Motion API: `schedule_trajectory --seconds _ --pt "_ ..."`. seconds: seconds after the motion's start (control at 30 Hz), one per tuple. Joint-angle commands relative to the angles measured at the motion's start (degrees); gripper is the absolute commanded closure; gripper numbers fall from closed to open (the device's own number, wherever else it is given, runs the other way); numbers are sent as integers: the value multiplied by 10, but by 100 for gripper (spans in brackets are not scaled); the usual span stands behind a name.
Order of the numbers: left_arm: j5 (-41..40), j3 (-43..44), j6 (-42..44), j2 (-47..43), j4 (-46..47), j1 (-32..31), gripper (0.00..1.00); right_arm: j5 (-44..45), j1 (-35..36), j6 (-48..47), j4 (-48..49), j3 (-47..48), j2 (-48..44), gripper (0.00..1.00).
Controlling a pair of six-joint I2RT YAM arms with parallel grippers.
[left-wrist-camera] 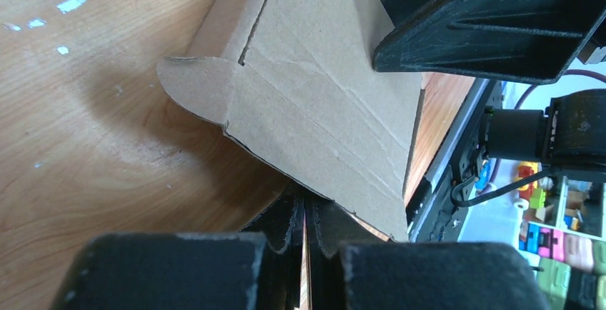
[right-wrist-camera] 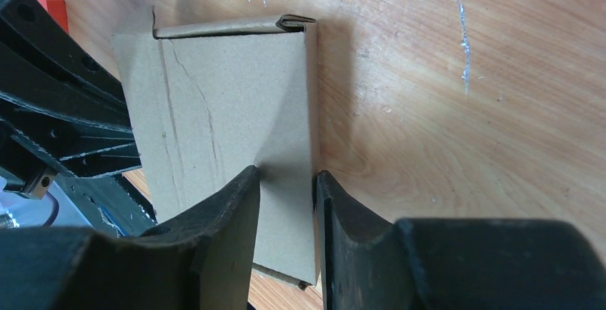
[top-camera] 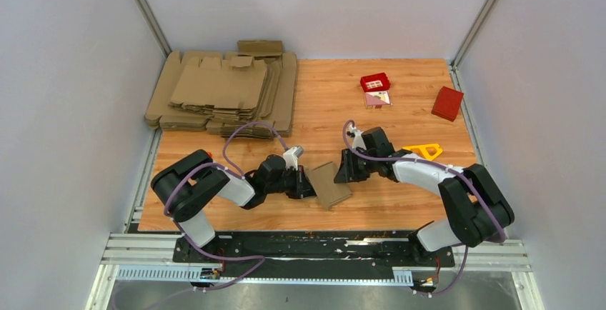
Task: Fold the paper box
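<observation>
The paper box is a small brown cardboard piece lying on the wooden table between both arms. My left gripper is at its left edge. In the left wrist view the box runs down into the left gripper, whose jaws are pressed together on a thin edge of it. My right gripper is at the box's right side. In the right wrist view the right gripper straddles a narrow strip along the edge of the box. One finger is over the panel, the other against the outer edge, with a gap between them.
A big pile of flat cardboard blanks fills the back left corner. A red box sits at the far right, a small red tray with a card behind centre, and a yellow triangle by the right arm.
</observation>
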Motion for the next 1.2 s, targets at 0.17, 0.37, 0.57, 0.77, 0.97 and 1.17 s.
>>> schedule_trajectory --seconds 0.17,0.37,0.57,0.77,0.97,1.17 --pt "27 14 -45 -6 137 -11 96 -76 -31 21 39 -36 -16 69" --pt "25 15 -51 -43 131 -14 96 -132 -40 50 76 -46 -3 68" --pt "13 14 -41 -90 102 -17 95 -144 -40 56 82 -45 -2 67" --pt "2 19 -28 -120 67 -18 94 -129 -40 39 56 -32 15 66" --pt "4 21 -44 -94 104 -22 94 -108 -40 26 39 -27 15 73" --pt "8 46 -38 -58 103 -28 94 -63 -39 8 -2 -21 1 74"
